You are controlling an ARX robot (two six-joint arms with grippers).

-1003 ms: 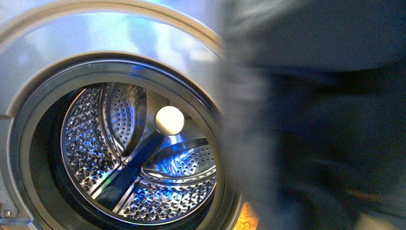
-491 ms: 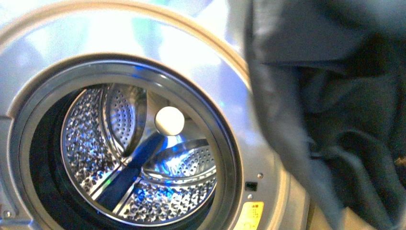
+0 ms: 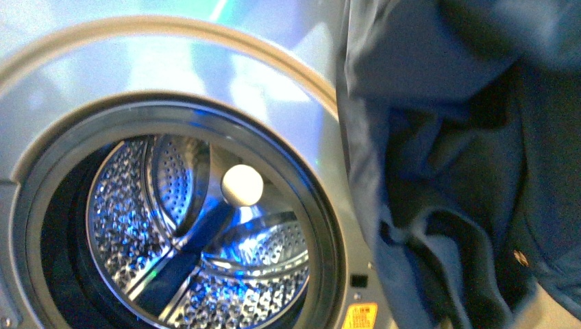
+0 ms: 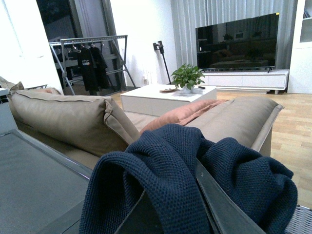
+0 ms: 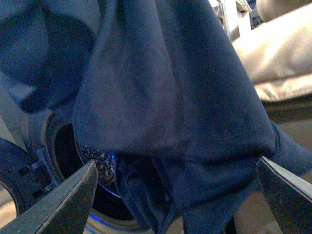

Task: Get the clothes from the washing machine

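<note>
The washing machine (image 3: 171, 68) fills the left of the front view, its door opening wide and its perforated steel drum (image 3: 137, 226) bare of fabric. The clothes (image 3: 466, 171), a dark navy garment, hang in folds at the right, outside the drum, with a small brass stud (image 3: 521, 258) showing. In the left wrist view the clothes (image 4: 165, 156) drape over my left gripper (image 4: 178, 204), which is shut on them. My right gripper (image 5: 175, 163) is open, its fingers (image 5: 73, 200) wide apart. The clothes (image 5: 161, 97) hang just beyond them, with the drum (image 5: 100, 161) behind.
A beige sofa (image 4: 63, 117) with an orange cushion (image 4: 180, 114) lies close behind the left gripper. Beyond it stand a white coffee table (image 4: 146, 97), a TV (image 4: 237, 41) and a clothes rack (image 4: 90, 53). A yellow sticker (image 3: 360, 317) sits beside the washer opening.
The clothes were a blur across the right half a second ago; they now hang sharper and further right, with the stud showing. The washer opening sits slightly lower in the picture.
</note>
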